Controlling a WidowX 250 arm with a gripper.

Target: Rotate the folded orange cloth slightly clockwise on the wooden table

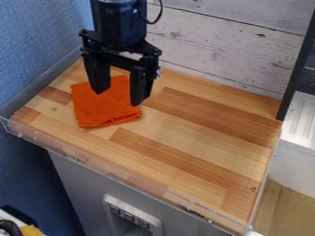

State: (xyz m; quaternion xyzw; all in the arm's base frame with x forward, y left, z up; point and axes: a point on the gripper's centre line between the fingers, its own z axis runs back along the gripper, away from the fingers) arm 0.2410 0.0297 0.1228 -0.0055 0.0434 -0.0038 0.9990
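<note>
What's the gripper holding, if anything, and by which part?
Nothing held. Gripper is open over the orange cloth, which lies folded on the wooden top.

Bench (203, 124) in rm corner

Blue wall (37, 41) at L; pale, weathered horiz. planks (221, 50) along far side. Blk upright strip (298, 64) far R, w/ white ribbed unit (301, 115) beyond. Clear edging (92, 160) on bench's near side, grey cabinet front (77, 184) below. Lt. wood floor (283, 207) near R.
</note>
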